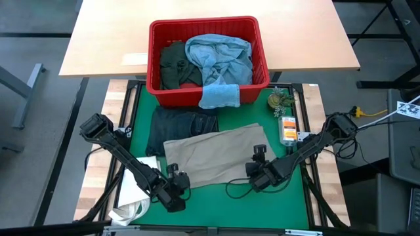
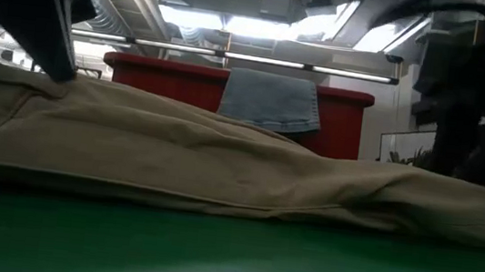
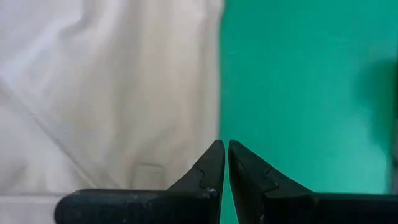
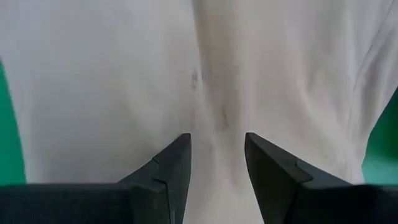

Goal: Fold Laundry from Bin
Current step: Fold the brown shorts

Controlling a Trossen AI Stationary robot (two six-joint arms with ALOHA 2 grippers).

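Observation:
The red bin (image 1: 209,62) stands at the far edge and holds light blue jeans (image 1: 220,56) and a dark green piece (image 1: 174,65). A small light blue cloth (image 1: 218,96) hangs over its near rim. Dark navy jeans (image 1: 178,124) lie on the green mat. Folded khaki trousers (image 1: 216,156) lie partly over them and fill the low view (image 2: 221,166). My left gripper (image 1: 174,191) is shut, low at the edge of a pale cloth (image 3: 106,93). My right gripper (image 1: 260,174) is open, pointing down over the khaki trousers' right part (image 4: 217,74). My left gripper's shut fingers (image 3: 214,162) stand at the pale cloth's edge where it meets the mat; I cannot tell whether they touch it. My right gripper's open fingers (image 4: 174,162) stand on either side of a crease in the khaki cloth (image 4: 217,118); I cannot tell whether they touch it.
A white tote bag (image 1: 134,196) lies at the mat's near left corner. A small green plant-like thing (image 1: 279,101) and an orange-and-white object (image 1: 287,129) sit at the mat's right edge. A black cable (image 1: 236,190) loops on the mat between the grippers.

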